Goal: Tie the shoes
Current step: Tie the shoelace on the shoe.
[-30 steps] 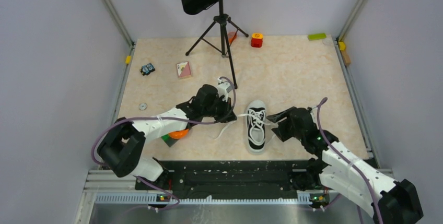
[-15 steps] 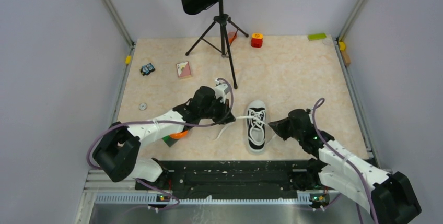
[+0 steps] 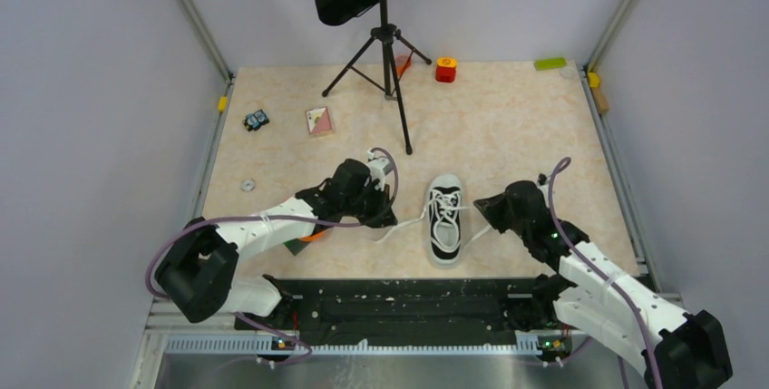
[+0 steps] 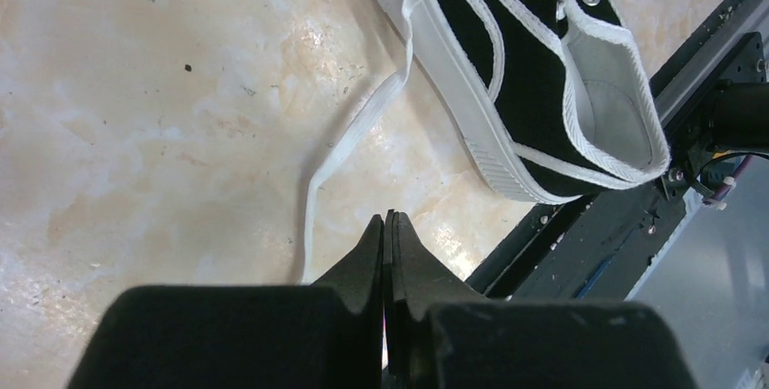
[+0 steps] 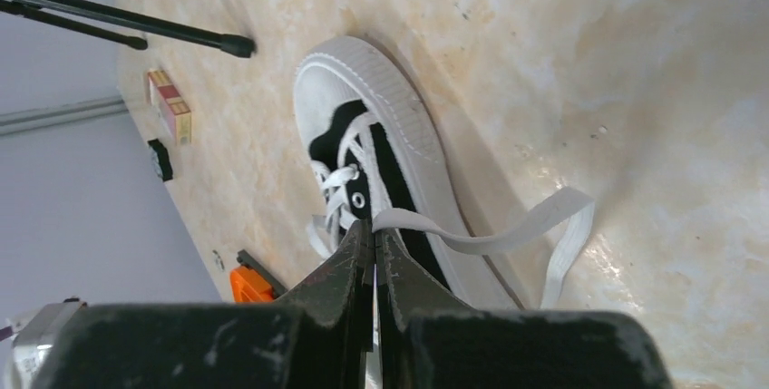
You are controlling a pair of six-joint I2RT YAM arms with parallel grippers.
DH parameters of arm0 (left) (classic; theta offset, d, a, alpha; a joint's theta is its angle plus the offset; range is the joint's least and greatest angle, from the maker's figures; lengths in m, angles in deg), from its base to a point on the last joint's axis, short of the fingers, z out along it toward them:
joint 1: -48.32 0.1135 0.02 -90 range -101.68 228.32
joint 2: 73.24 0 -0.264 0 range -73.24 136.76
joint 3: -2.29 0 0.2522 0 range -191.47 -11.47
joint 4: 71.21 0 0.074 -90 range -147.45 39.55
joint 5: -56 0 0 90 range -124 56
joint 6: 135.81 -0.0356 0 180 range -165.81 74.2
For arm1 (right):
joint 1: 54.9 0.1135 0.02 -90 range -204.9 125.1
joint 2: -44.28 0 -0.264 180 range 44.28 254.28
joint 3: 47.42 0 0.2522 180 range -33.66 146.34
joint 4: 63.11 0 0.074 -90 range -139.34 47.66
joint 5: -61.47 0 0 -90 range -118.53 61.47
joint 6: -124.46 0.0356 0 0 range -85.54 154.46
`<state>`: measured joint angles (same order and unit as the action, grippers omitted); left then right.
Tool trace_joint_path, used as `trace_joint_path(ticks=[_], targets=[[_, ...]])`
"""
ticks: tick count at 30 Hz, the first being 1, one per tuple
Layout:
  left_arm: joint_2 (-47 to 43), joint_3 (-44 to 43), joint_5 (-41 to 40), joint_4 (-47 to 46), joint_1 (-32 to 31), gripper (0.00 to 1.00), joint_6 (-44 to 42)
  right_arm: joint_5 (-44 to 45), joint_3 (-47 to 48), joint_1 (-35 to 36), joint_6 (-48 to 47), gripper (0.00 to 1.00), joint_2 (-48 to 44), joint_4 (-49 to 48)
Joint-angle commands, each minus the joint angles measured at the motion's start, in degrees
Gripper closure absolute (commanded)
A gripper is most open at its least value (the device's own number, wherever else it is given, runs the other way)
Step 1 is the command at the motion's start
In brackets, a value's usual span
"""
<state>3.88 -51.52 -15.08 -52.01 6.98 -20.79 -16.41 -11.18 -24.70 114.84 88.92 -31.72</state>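
The black sneaker with white toe cap lies mid-table, toe pointing away from the arms. My right gripper sits just right of it. In the right wrist view its jaws are shut on the right lace, which loops out to the right of the shoe. My left gripper hovers left of the shoe, jaws shut. In the left wrist view, nothing white shows between its tips. The left lace trails from the shoe across the floor and vanishes under the left finger.
A music stand's tripod stands behind the shoe. A small card box, a black toy and a washer lie at the left. A red block and a green piece sit at the back. An orange object lies under my left arm.
The right gripper went from open to shut, closing on the right lace. The left gripper, shut throughout, drifted toward the near edge, and the left lace went from taut to slack.
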Motion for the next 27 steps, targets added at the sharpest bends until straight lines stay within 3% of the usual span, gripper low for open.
trace_joint_path(ticks=[1, 7, 9, 12, 16, 20, 27], targets=[[-1.56, 0.35, -0.37, 0.41, 0.03, 1.00, 0.82, 3.02, 4.42, -0.58, -5.65, 1.00, 0.06, -0.24], [2.12, -3.82, 1.96, -4.03, 0.01, 0.97, 0.63, 1.12, 4.56, -0.53, -7.05, 1.00, 2.36, -2.39], [5.63, -6.63, 2.11, -3.81, -0.04, 0.79, -0.18, 1.06, 4.57, -0.57, -7.07, 1.00, 2.31, -2.53], [10.31, -10.33, 1.45, -1.92, -0.78, 0.66, -2.61, 1.06, 4.68, -0.55, -7.41, 1.00, 2.02, -2.21], [15.06, -13.33, 0.11, -1.87, -2.49, 0.64, -7.05, 0.83, 4.51, -0.58, -7.48, 1.00, 1.86, -2.17], [18.86, -14.42, 4.81, -2.41, -2.79, 0.63, -12.00, 0.44, 4.52, -0.53, -7.32, 1.00, 1.87, -2.53], [17.98, -10.07, -1.63, -10.60, -5.79, 0.48, -20.54, 0.11, 4.71, -0.58, -7.01, 1.00, 2.03, -1.95]])
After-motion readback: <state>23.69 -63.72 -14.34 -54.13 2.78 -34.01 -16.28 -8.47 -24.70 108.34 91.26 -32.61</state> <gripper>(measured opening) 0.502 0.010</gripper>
